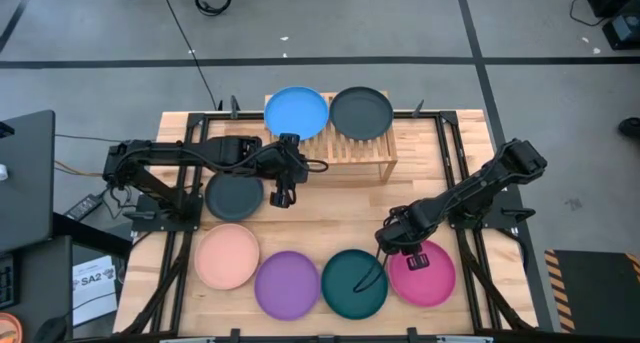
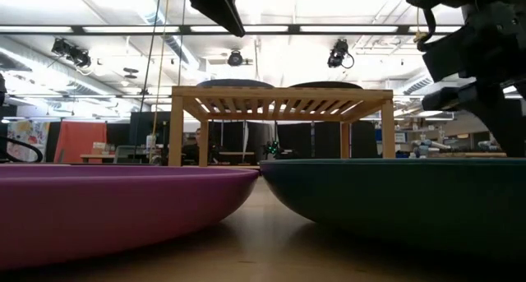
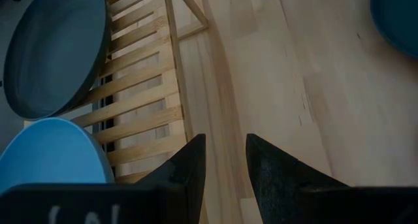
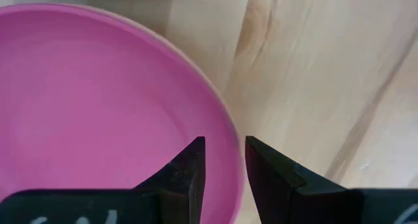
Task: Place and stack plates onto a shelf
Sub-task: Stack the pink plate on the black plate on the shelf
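Note:
The shelf [image 1: 352, 143] stands at the table's far middle, and a blue plate [image 1: 296, 112] and a charcoal plate [image 1: 361, 113] lie side by side on its slats. On the table lie another charcoal plate [image 1: 233, 196], a peach one [image 1: 227, 256], a purple one [image 1: 287, 284], a dark teal one [image 1: 354, 283] and a magenta one [image 1: 424, 275]. My right gripper [image 4: 225, 152] points down, open, over the magenta plate's far-left rim [image 4: 230, 136]. One finger stands inside the rim and one outside it. My left gripper [image 3: 225, 152] hangs open before the shelf's left front, holding nothing.
The plates on the table, all but the charcoal one, lie close together in a row along the near edge; the purple plate [image 2: 107, 208] and the teal plate [image 2: 394, 200] almost meet. Bare wood [image 1: 340, 218] lies between that row and the shelf. A dark frame [image 1: 455, 163] runs along the table's sides.

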